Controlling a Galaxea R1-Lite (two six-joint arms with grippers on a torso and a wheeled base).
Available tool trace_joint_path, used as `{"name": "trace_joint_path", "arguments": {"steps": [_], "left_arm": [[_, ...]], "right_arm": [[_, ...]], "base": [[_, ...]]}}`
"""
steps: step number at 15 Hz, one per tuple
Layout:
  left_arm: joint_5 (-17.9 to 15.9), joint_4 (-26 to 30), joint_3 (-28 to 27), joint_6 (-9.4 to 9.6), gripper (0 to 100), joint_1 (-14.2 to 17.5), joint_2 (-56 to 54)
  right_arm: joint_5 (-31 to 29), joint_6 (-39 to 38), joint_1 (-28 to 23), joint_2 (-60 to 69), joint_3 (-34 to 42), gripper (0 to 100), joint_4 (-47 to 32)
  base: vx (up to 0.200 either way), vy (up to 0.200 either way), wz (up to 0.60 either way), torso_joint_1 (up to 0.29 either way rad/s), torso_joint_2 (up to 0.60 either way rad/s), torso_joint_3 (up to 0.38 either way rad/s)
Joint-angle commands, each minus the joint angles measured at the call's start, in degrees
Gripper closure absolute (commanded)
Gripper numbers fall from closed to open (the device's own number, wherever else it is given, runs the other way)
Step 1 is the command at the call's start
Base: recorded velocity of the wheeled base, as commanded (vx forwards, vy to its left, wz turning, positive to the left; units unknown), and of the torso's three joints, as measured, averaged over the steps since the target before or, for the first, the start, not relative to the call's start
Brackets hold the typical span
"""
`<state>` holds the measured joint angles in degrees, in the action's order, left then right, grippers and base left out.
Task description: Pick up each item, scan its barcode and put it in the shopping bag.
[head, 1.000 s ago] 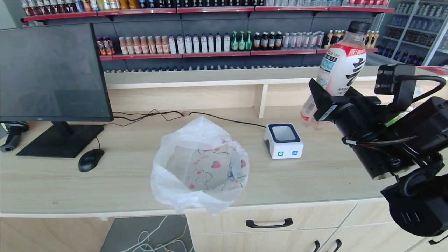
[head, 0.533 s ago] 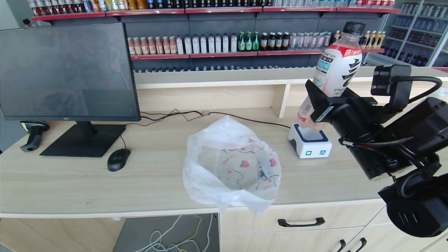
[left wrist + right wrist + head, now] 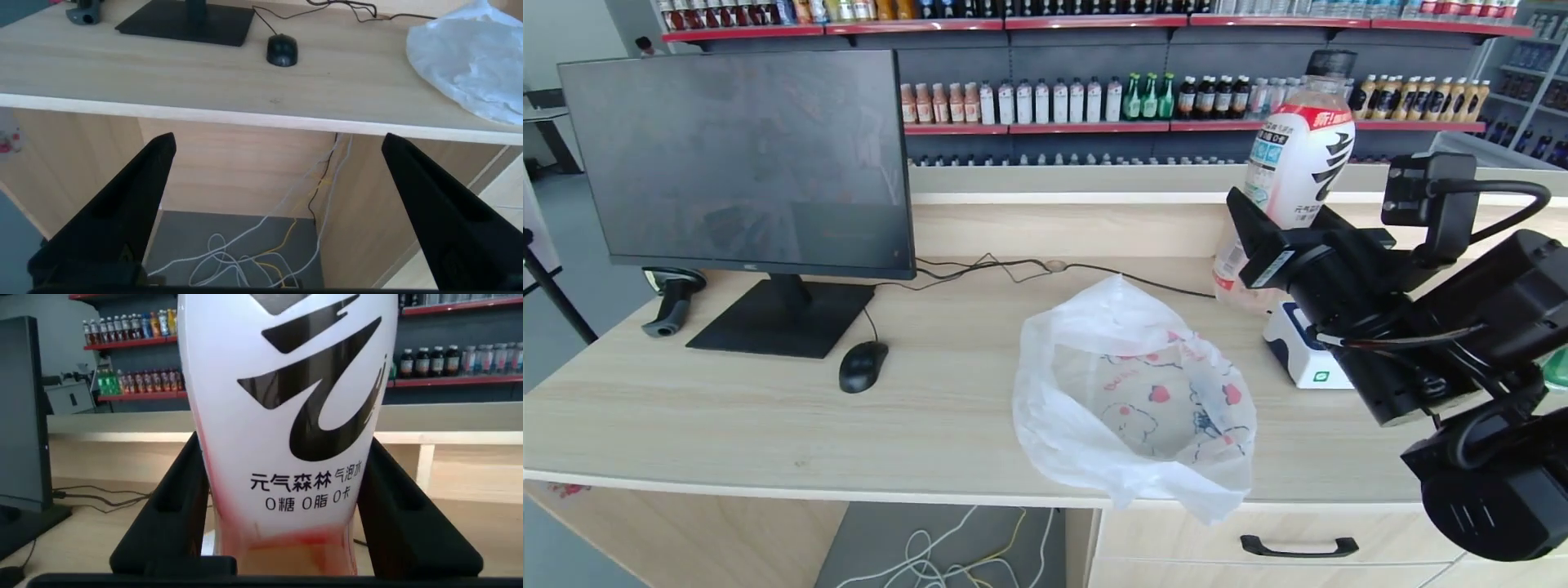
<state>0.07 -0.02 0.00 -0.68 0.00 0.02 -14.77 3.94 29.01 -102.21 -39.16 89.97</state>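
**BOTTLE LEAVING SCANNER: BAGGING STEP**

R gripper (image 3: 1278, 238) has its fingers clamped on the lower body of the bottle (image 3: 1298, 155). The bottle is upright, cap up. Its base is close by the far-left edge of the scanner (image 3: 1303, 363), at the right of the counter (image 3: 768, 408), prob. on its way to the bag. Bag (image 3: 1045, 392) lies mouth-open near the front edge, left of the scanner, ready for drop-in. L gripper (image 3: 278, 147) hangs below the counter edge, fingers spread wide, empty, clear of the work.
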Motion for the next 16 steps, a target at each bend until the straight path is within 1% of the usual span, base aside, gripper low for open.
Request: {"name": "trace_joint_path", "arguments": {"steps": [1, 6, 8, 10, 16], "left_arm": [[0.0, -0.1, 0.0, -0.02, 0, 0.0, 0.0], [0.0, -0.1, 0.0, -0.11, 0, 0.0, 0.0], [0.0, -0.1, 0.0, -0.11, 0, 0.0, 0.0], [0.0, -0.1, 0.0, -0.11, 0, 0.0, 0.0], [0.0, -0.1, 0.0, -0.11, 0, 0.0, 0.0]], "right_arm": [[0.1, 0.0, 0.9, -0.2, 0.4, 100, 0.0], [0.1, 0.0, 1.1, -2.4, 1.0, 100, 0.0], [0.2, -0.1, 1.3, -6.0, 0.0, 100, 0.0], [0.2, -0.1, 0.3, -9.2, -0.7, 100, 0.0], [0.2, -0.1, -0.7, -15.7, -2.9, 100, 0.0]], "base": [[0.0, 0.0, 0.6, 0.017, 0.0, -0.002], [0.0, 0.0, 0.0, 0.0, 0.0, 0.0], [0.0, 0.0, 0.0, 0.0, 0.0, 0.0], [0.0, 0.0, 0.0, 0.0, 0.0, 0.0], [0.0, 0.0, 0.0, 0.0, 0.0, 0.0]]}}
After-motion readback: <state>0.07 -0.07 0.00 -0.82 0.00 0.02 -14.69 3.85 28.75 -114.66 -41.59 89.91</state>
